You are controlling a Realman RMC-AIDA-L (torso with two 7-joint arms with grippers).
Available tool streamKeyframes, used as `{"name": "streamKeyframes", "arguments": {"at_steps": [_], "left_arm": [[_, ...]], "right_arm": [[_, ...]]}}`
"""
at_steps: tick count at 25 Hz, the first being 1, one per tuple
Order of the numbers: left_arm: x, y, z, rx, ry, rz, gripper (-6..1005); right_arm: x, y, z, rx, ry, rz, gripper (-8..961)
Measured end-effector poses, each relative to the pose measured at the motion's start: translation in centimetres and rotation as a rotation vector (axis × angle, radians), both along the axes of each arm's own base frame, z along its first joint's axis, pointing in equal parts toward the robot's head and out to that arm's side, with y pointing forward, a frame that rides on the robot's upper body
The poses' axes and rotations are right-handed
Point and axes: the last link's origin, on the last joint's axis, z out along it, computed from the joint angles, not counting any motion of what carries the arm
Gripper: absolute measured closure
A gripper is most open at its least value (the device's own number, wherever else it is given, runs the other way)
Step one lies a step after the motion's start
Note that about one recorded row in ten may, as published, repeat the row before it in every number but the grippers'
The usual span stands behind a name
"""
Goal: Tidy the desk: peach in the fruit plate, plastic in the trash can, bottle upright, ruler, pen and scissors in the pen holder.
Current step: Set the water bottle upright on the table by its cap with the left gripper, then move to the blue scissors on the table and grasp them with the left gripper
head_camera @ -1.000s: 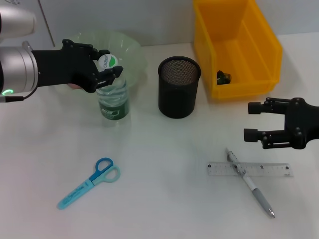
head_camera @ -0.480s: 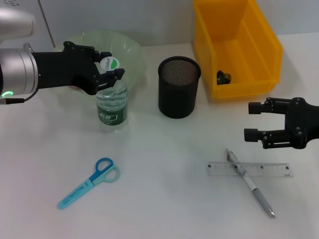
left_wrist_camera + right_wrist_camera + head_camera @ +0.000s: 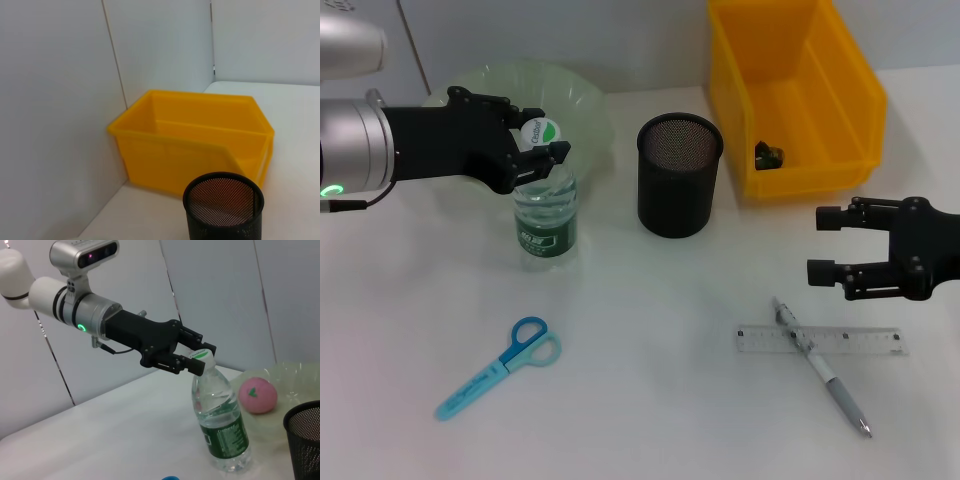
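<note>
Bottle-righting is the step in hand, by my reading: the bottle [image 3: 545,205] stands nearly upright on the desk, its cap pinched in the left gripper [image 3: 538,148], whose jaws are closed down to the width of the neck. The right wrist view shows the base on the tabletop and the body leaning only slightly.

Going down in size, the yellow trash can [image 3: 790,95] sits far across from the left gripper and just beyond the right gripper [image 3: 830,243], with a small dark scrap of plastic [image 3: 767,154] already inside. The green fruit plate [image 3: 582,108] lies directly behind the left gripper, and the peach [image 3: 257,394] rests in it. The black mesh pen holder [image 3: 679,174] stands between the two grippers, nearer the left one.

The right gripper hovers with its jaws spread wide and nothing in them; just below and beside it lie the ruler [image 3: 820,340] and the pen [image 3: 820,366], the pen crossing over the ruler. The scissors [image 3: 498,367] lie well below the left gripper.

The next move likely calls for a clean release of the cap without tipping the bottle
</note>
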Motion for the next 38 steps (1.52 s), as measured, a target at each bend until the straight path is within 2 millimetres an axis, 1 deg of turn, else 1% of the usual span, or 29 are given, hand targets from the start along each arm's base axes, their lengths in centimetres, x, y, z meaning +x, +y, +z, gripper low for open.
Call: {"name": "streamKeyframes", "arguments": {"at_steps": [18, 19, 24, 25, 26, 30, 31, 33, 35, 37, 38], "left_arm": [[0.2, -0.1, -0.1, -0.008, -0.018, 0.011, 448], [0.3, 0.0, 0.3, -0.002, -0.046, 0.014, 446], [0.4, 0.0, 0.5, -0.003, -0.061, 0.013, 439], [0.4, -0.1, 0.8, -0.004, -0.077, 0.011, 437], [0.5, -0.1, 1.5, -0.007, -0.095, 0.005, 403], [0.7, -0.3, 1.7, -0.008, -0.095, -0.001, 268], [0.8, -1.0, 2.3, 0.005, -0.095, -0.011, 234], [0.5, -1.7, 2.7, 0.008, -0.098, 0.009, 212], [0.5, -1.7, 2.7, 0.008, -0.098, 0.009, 191], [-0.2, -3.6, 3.2, -0.004, -0.082, 0.079, 180], [-0.3, -3.9, 3.2, -0.005, -0.076, 0.088, 180]], "right_arm": [[0.0, -0.2, 0.0, 0.004, -0.003, 0.0, 121], [0.0, -0.2, 0.0, 0.004, -0.003, -0.001, 121], [0.1, -0.2, 0.0, 0.005, -0.002, -0.002, 121], [0.1, -0.2, 0.0, 0.006, -0.002, -0.002, 121], [0.1, -0.2, 0.1, 0.007, -0.001, -0.002, 121], [0.1, -0.2, 0.1, 0.009, 0.0, -0.003, 121], [0.1, -0.2, 0.1, 0.009, -0.001, -0.003, 121], [0.1, -0.1, 0.1, 0.014, -0.004, -0.003, 121], [0.1, -0.1, 0.1, 0.016, -0.004, -0.004, 121], [0.1, 0.0, 0.3, 0.026, -0.006, -0.004, 121], [0.1, 0.0, 0.5, 0.033, -0.006, -0.005, 121]]}}
